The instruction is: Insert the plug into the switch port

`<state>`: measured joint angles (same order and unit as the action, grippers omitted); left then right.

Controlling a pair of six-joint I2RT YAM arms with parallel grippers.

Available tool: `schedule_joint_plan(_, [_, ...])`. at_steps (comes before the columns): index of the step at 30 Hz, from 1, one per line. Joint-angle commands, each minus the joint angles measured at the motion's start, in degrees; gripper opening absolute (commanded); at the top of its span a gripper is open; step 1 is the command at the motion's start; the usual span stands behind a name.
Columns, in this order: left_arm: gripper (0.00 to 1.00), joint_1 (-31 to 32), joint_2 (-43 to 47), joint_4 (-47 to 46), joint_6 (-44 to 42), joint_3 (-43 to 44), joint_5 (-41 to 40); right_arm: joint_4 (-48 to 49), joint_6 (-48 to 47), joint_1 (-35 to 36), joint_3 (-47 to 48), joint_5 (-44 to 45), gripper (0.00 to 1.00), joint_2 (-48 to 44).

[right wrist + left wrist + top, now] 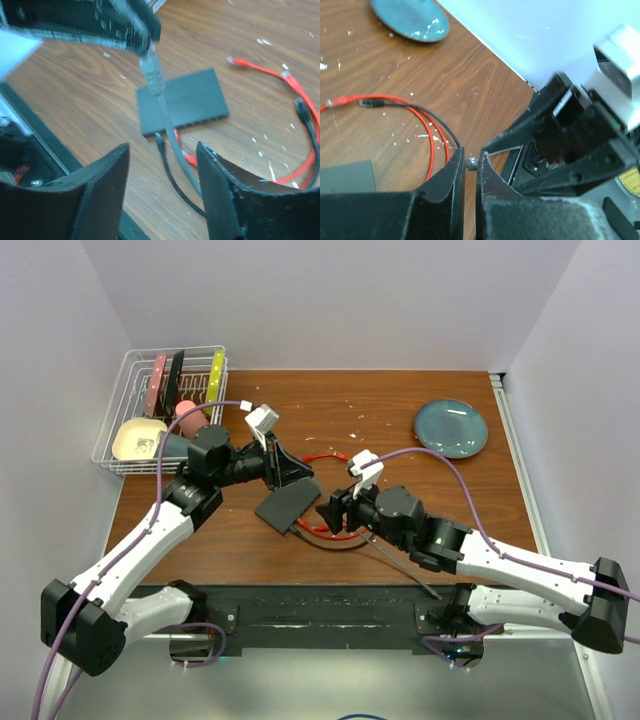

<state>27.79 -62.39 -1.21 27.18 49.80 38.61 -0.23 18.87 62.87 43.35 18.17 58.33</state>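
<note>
The flat black switch box (pixel 288 505) lies mid-table; it also shows in the right wrist view (pixel 185 100), its ported edge (pixel 200 122) facing my right gripper. A black cable (pixel 167 170) and a red one meet that edge. My left gripper (pixel 298 478) is shut on a grey plug (pixel 152 75) and holds it above the box's far right corner; the plug's tip (pixel 471 161) shows between the fingertips of the left gripper (pixel 471 160). The plug's grey cable (pixel 177 155) hangs down between the jaws of my right gripper (pixel 162 150), which is open and empty just right of the box (pixel 328 512).
Loose red cables (pixel 325 455) and a black cable (pixel 420 112) lie on the wood behind and right of the box. A round blue-grey plate (pixel 451 427) sits at the back right. A wire dish rack (pixel 125 420) with utensils stands at the back left.
</note>
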Motion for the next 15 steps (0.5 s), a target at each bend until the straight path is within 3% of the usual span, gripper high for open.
schedule_joint_plan(1, [0.0,0.0,2.6,-2.2,-5.1,-0.2,3.9,3.7,-3.0,-3.1,4.2,-14.7,0.66,-1.9])
schedule_joint_plan(5, [0.0,0.0,4.5,-3.4,-7.0,-1.1,8.4,3.6,-4.0,-5.9,6.1,-24.1,0.69,-1.4])
schedule_joint_plan(15, [0.0,-0.1,10.8,-9.9,-7.2,-4.8,17.7,6.6,-3.8,-15.0,6.8,-46.5,0.63,0.9])
